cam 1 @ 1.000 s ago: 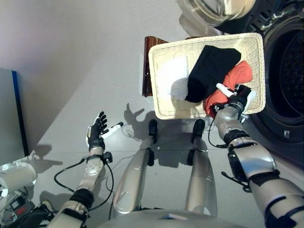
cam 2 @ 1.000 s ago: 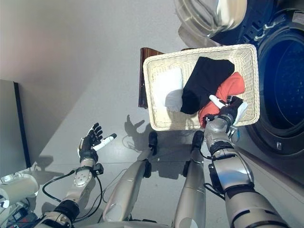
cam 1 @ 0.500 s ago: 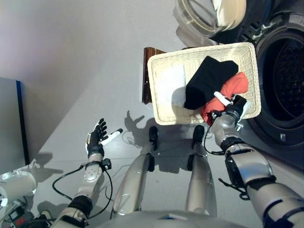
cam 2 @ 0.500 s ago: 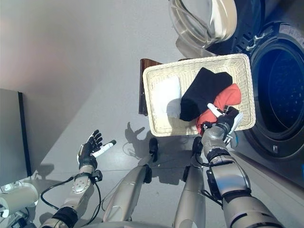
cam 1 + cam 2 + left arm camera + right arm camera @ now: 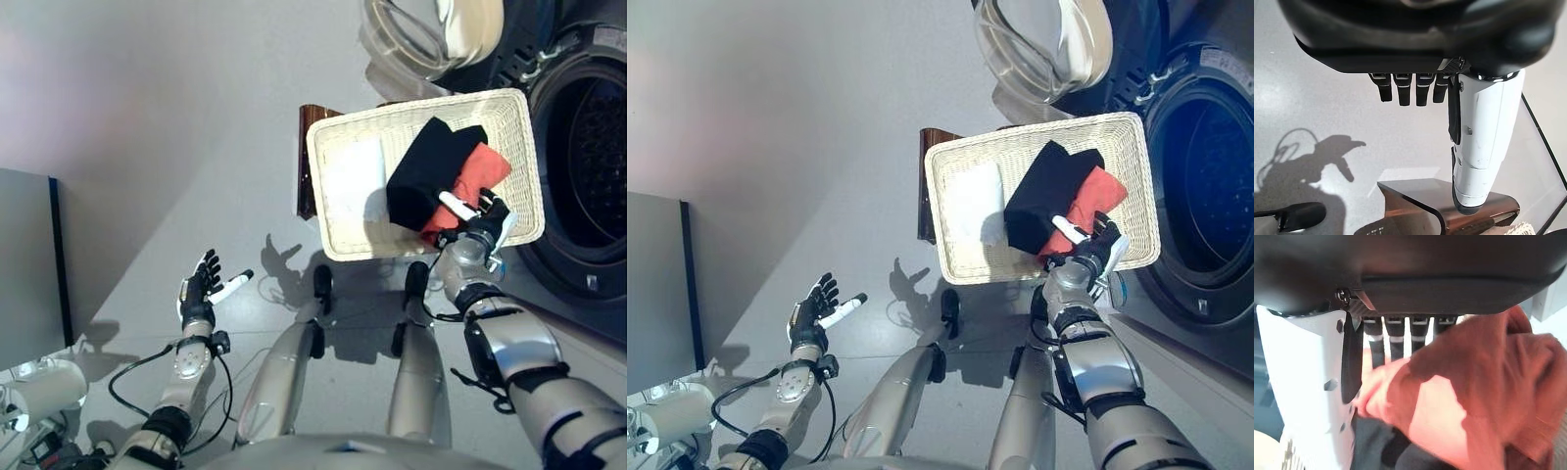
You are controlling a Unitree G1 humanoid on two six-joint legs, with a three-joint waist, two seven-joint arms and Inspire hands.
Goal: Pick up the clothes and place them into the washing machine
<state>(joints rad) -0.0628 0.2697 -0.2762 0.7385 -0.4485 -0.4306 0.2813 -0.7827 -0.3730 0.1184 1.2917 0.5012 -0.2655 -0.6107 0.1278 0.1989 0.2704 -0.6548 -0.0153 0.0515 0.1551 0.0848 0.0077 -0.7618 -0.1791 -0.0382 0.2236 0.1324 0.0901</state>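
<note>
A white wicker basket [image 5: 333, 206] stood on a brown stool [image 5: 308, 162] on the grey floor [image 5: 176, 147], just beside the washer [image 5: 1205, 186], whose drum was open and whose glass door [image 5: 1038, 44] was swung back above the basket's far edge.

The clothes lay in the basket. A white piece [image 5: 353, 181] was spread over the half away from the washer. A black piece [image 5: 426, 171] lay across the middle, its edge under an orange piece [image 5: 482, 168] bunched at the washer end near the front rim.

My right hand [image 5: 482, 217] reached over the front rim of the basket at its washer-side corner and was down on the orange piece. In the right wrist view the orange cloth [image 5: 1469, 396] bunched up right under my fingers [image 5: 1396, 340] and against the white-covered thumb; the fingers seemed straight against it, with the black cloth just beneath.

My left hand [image 5: 201, 286] hung low over the floor, well apart from the basket. Its fingers [image 5: 1408, 90] were spread and straight, the thumb stuck out, and it held nothing.
</note>
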